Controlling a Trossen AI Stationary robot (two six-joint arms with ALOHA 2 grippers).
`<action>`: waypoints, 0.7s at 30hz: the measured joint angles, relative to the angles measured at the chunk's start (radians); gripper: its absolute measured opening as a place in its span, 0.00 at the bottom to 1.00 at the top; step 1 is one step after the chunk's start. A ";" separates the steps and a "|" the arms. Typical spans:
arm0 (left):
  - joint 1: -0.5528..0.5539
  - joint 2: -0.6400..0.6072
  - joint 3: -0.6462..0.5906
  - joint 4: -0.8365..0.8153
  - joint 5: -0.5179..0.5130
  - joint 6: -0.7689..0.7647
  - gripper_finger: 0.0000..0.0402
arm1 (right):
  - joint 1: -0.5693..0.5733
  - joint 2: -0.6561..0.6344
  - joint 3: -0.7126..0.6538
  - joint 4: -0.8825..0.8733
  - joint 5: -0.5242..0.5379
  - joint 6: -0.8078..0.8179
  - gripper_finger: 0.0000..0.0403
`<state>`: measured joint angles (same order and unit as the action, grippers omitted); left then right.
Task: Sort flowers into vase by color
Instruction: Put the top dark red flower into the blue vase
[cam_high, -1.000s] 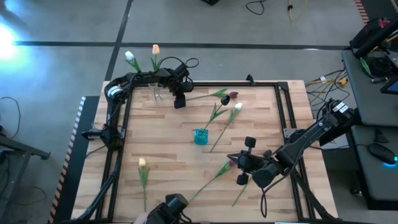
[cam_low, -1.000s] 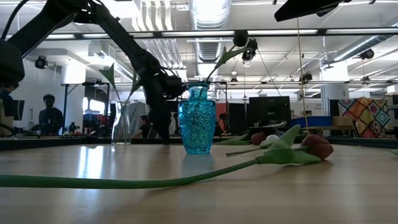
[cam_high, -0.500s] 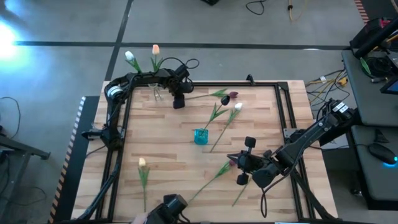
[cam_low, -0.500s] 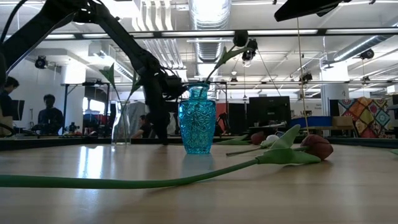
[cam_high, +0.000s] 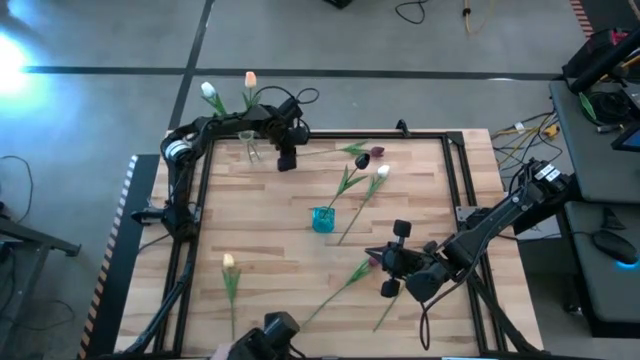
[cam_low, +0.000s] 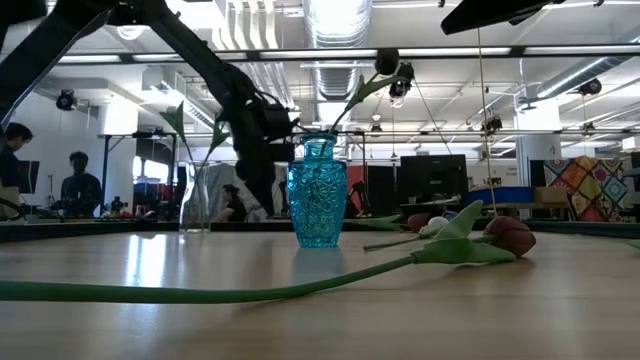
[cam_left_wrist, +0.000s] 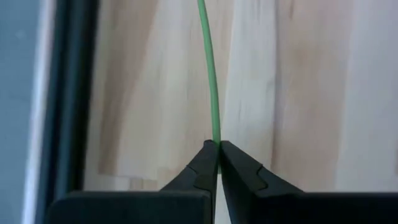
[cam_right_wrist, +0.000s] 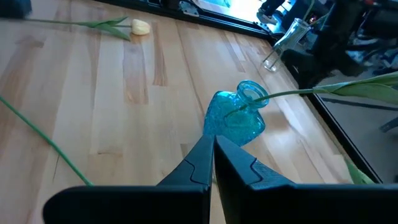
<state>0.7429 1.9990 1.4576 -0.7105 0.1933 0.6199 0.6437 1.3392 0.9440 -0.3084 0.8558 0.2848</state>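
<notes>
My left gripper (cam_high: 287, 160) is near the table's far edge, just right of the clear glass vase (cam_high: 247, 141) that holds a white and a peach tulip. It is shut on the stem of a dark purple tulip (cam_high: 375, 152). The blue vase (cam_high: 322, 219) stands mid-table with one dark tulip (cam_high: 362, 161) leaning out of it. A white tulip (cam_high: 382, 172) lies beside it. A maroon tulip (cam_high: 372, 260) lies near my right gripper (cam_high: 390, 272), which is shut on nothing. A cream tulip (cam_high: 228, 262) lies near left. My left gripper pinches the dark purple tulip's stem at its bare end (cam_left_wrist: 215, 140) between the two fingertips (cam_left_wrist: 202, 163). The fingers come from above, pointing down. The stem runs out from the tips toward the table's right, and its head (cam_high: 375, 152) is down by the far edge.
A black frame rail (cam_high: 420, 135) runs along the table's edges. One more loose green stem (cam_high: 385, 314) lies by the near edge. A camera mount (cam_high: 270, 332) sits at the near edge. People stand in the room beyond the table (cam_low: 80, 180).
My left gripper has risen a little and drifted toward the far edge and the clear vase, still shut on the stem. The stem's held end has gone with it; the head has stayed by the far edge. My right arm has kept still.
</notes>
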 joint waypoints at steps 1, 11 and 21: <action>0.000 -0.012 0.002 0.001 0.012 -0.006 0.00 | 0.000 0.000 0.000 0.000 0.000 -0.007 0.02; 0.004 -0.193 0.006 0.100 0.187 -0.080 0.00 | 0.000 0.000 0.000 -0.004 0.033 -0.024 0.02; 0.004 -0.353 0.006 0.136 0.239 -0.137 0.00 | -0.001 -0.002 -0.008 -0.007 0.072 -0.011 0.02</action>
<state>0.7469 1.6458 1.4636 -0.5746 0.4322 0.4831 0.6430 1.3373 0.9356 -0.3149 0.9279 0.2737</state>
